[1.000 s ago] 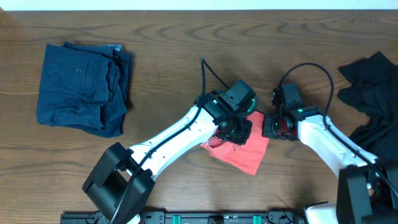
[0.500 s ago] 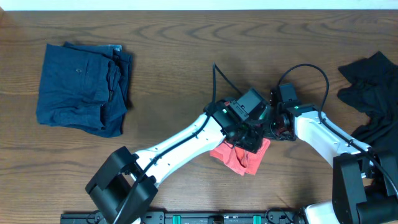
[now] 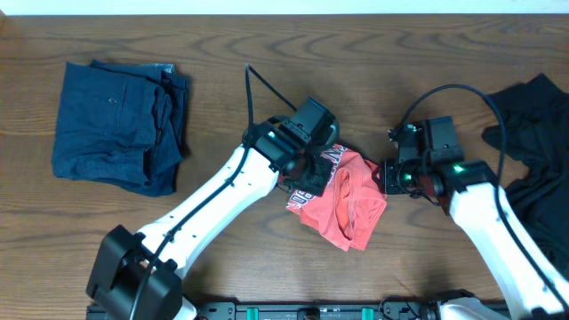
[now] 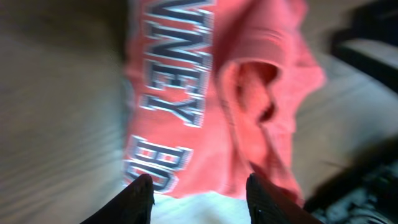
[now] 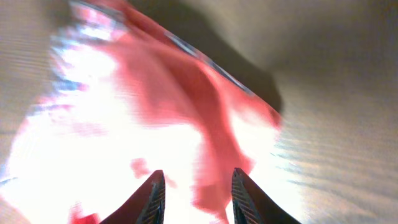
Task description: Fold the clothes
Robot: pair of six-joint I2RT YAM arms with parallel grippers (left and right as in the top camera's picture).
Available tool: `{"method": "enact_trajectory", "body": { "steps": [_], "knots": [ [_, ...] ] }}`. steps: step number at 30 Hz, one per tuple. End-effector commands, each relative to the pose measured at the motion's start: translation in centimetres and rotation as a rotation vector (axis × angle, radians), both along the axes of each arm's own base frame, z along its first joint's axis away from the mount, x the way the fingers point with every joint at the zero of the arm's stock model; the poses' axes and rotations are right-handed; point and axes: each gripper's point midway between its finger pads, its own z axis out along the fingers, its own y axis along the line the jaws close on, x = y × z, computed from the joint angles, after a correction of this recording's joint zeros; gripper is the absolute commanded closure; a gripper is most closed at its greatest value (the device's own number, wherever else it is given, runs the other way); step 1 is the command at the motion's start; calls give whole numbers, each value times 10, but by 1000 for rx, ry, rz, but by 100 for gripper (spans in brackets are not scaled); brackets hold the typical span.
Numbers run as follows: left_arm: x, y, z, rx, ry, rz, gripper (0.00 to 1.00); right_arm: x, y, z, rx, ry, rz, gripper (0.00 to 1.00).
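Overhead, I see the coral T-shirt [image 3: 351, 200] bunched on the worktop [image 3: 222, 53] between my two tools. The left tool [image 3: 307, 178] sits over its lettered edge, and the right tool [image 3: 389, 176] is just beside the opposite edge. Both wrist views show the fingers [image 4: 140, 198] standing apart with nothing clamped and red cloth lying just ahead of them. The bundle's long axis runs crosswise to the line joining the tools. I judge the left tool the nearer to a usable hem. The navy garment [image 3: 116, 124] lies well apart on the left tool's outer side. The black garment [image 3: 533, 133] is to the right of the right tool.
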Motion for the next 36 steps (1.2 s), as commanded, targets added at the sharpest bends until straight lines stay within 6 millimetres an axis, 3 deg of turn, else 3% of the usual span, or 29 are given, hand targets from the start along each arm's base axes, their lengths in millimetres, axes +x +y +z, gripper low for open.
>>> {"method": "enact_trajectory", "body": {
  "steps": [1, 5, 10, 13, 14, 16, 18, 21, 24, 26, 29, 32, 36],
  "knots": [
    [11, 16, -14, 77, -18, 2, 57, -4, 26, 18, 69, -55, 119, 63],
    [13, 17, -30, 103, 18, 7, 63, -6, 43, 12, 72, -51, 171, 58],
    [7, 10, -48, 91, 90, -9, 63, -11, 61, -2, 40, -31, 234, 56],
    [3, 9, -58, 97, 126, -15, 63, -8, 50, -10, -46, -22, 172, 70],
    [3, 9, -62, 102, 136, -17, 63, -6, 42, -13, -78, -13, 124, 81],
    [2, 9, -70, 114, 152, -16, 64, -6, 22, -18, -150, 17, 11, 92],
    [1, 10, -76, 126, 166, -16, 67, -11, 8, -22, -195, 55, -56, 99],
    [-2, 7, -78, 114, 185, -20, 70, -24, -14, -29, -258, 127, -130, 99],
    [-1, 4, -77, 97, 185, -23, 70, -31, -33, -31, -315, 168, -190, 87],
    [-2, 3, -76, 88, 190, -25, 70, -30, -32, -30, -296, 162, -182, 81],
    [-3, -1, -75, 72, 198, -29, 70, -23, 3, -15, -154, 86, 49, 69],
    [-2, -2, -75, 68, 193, -30, 69, -22, 37, 13, -2, -21, 227, 65],
    [0, -4, -75, 59, 183, -30, 69, -23, 43, 25, 17, -55, 224, 54]
  ]
}}
